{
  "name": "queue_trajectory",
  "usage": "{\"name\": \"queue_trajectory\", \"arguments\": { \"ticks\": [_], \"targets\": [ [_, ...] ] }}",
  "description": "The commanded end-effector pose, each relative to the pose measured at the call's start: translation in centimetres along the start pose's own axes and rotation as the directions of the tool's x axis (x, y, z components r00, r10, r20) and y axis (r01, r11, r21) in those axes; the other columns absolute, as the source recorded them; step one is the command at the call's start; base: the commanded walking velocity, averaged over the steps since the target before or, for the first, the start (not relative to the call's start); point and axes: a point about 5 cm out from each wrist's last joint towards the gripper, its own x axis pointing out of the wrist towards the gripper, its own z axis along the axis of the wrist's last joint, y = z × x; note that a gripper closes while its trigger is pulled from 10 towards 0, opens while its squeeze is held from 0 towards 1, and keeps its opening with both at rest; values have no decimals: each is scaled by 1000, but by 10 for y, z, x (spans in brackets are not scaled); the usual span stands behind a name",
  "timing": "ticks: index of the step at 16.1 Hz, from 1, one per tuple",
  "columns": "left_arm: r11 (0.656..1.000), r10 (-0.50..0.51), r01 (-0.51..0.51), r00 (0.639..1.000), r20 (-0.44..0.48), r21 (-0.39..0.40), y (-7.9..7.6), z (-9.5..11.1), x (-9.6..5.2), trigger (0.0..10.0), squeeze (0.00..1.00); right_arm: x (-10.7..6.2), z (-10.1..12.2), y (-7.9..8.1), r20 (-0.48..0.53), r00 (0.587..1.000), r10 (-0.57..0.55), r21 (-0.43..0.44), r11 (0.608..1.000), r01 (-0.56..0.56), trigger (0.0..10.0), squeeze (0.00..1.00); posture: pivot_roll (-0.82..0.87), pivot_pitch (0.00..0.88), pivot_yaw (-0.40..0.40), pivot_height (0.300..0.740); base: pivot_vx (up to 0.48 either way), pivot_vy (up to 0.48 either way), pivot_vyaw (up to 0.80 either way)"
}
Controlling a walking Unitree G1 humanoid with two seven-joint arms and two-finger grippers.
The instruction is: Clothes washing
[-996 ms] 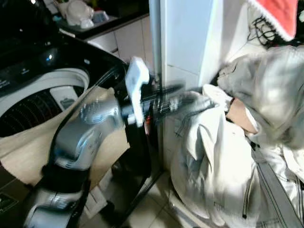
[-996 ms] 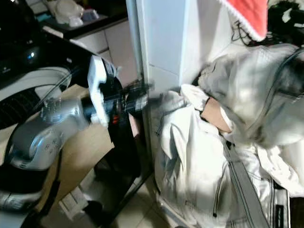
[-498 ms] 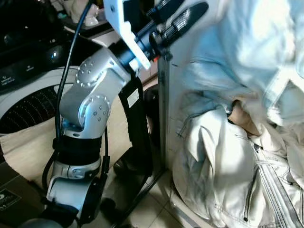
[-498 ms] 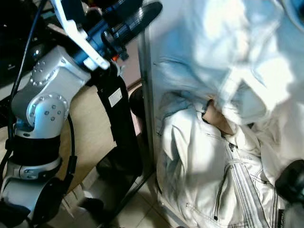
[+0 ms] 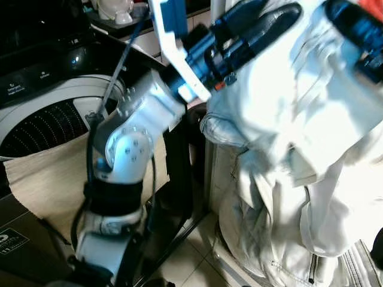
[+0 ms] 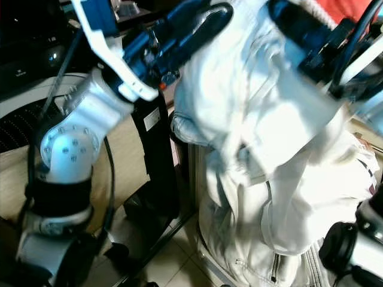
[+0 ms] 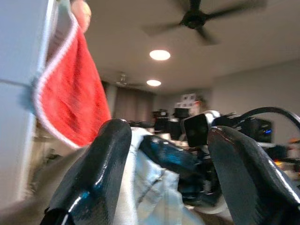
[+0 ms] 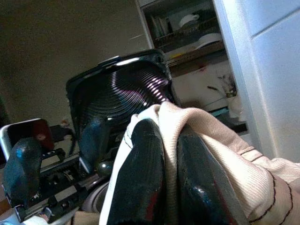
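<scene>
A white jacket (image 5: 299,113) hangs lifted in front of me, its lower part trailing onto a heap of more white clothes (image 5: 275,251). My right gripper (image 8: 166,129) is shut on a fold of its cream cloth, and it appears high at the right (image 5: 338,12). My left gripper (image 7: 171,131) is raised beside the jacket's upper edge (image 5: 278,9). It is open, and one finger (image 7: 101,168) lies against the cloth. The top-loading washing machine (image 5: 54,113) stands at the left with its drum uncovered.
A beige cloth (image 5: 42,185) hangs over the washer's front. A black panel (image 5: 179,167) and a metal post (image 5: 209,179) stand between the washer and the clothes. A red cloth (image 7: 70,93) hangs above at the right. Tiled floor (image 5: 191,263) lies below.
The jacket has come up off the heap, held in my right gripper, which has risen into sight at the upper right. My left gripper now lies against the jacket's top.
</scene>
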Motion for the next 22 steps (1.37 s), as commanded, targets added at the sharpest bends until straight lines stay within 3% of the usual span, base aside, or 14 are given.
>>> {"name": "queue_trajectory", "arguments": {
  "ticks": [1, 3, 5, 7, 8, 9, 11, 13, 14, 16, 18, 19, 21, 22],
  "targets": [
    [997, -67, 67, 998, -3, -25, -8, 0, 1, 10000, 1000, 0, 0, 9, 1, 999, 35, -18, 999, -35, 0, 0, -201, 0, 52, 740, 0, 0, 0],
    [994, -108, 106, 992, -63, -31, -13, -8, 0, 10000, 1000, 0, -4, 13, 12, 999, 46, -6, 999, -46, 0, 0, -203, 0, 56, 740, 0, 0, 0],
    [996, -54, 65, 984, -167, 60, -9, -28, -2, 10000, 1000, -3, -6, 20, 12, 997, 82, -10, 997, -82, 0, 0, -207, 0, 61, 740, 0, 0, 0],
    [990, -13, 42, 978, -208, 133, -5, -35, -2, 10000, 1000, -5, -9, 24, -2, 995, 101, -14, 995, -101, 0, 0, -207, 0, 64, 740, 0, 0, 0],
    [985, 18, 20, 976, -217, 171, -2, -37, -2, 10000, 635, -6, -10, 26, -6, 994, 109, -14, 994, -110, 0, 0, -207, 0, 65, 740, 0, 0, 0],
    [970, 80, -26, 973, -216, 242, 4, -38, -2, 10000, 16, -6, -13, 29, -11, 992, 123, -14, 992, -123, 0, 0, -207, 0, 67, 740, 0, 0, 0],
    [953, 116, -59, 977, -177, 298, 8, -33, -3, 10000, 0, -7, -15, 30, -24, 992, 126, -16, 992, -126, 0, 0, -206, 0, 67, 740, 0, 0, 0],
    [962, 93, -82, 995, -28, 262, 7, -10, -7, 10000, 0, -11, -16, 27, -36, 994, 100, -20, 995, -100, 0, 0, -207, 0, 69, 740, 0, 0, 0],
    [963, 85, -82, 996, -1, 257, 6, -6, -9, 10000, 0, -12, -17, 26, -40, 995, 92, -22, 995, -92, 0, 0, -207, 0, 69, 740, 0, 0, 0],
    [984, -68, 77, 996, -61, 163, -7, -1, -20, 10000, 0, -16, -17, 19, -37, 998, 53, -17, 998, -54, 0, 0, -200, 0, 65, 740, 0, 0, 0],
    [978, -99, 118, 989, -112, 172, -7, -2, -28, 10000, 0, -17, -19, 17, -53, 997, 51, -20, 998, -52, 0, 0, -198, 0, 64, 740, 0, 0, 0],
    [977, -99, 119, 988, -119, 179, -4, -2, -28, 10000, 0, -17, -20, 18, -63, 997, 54, -22, 998, -56, 0, 0, -198, 0, 64, 740, 0, 0, 0],
    [958, 13, 18, 994, -107, 286, 14, -4, -22, 10000, 0, -18, -23, 25, -93, 989, 117, -29, 992, -120, 0, 0, -199, 0, 65, 740, 0, 0, 0],
    [958, 21, 8, 995, -97, 288, 17, -3, -20, 10000, 0, -19, -25, 28, -109, 985, 138, -32, 989, -142, 0, 0, -201, 0, 66, 740, 0, 0, 0]
  ]
}}
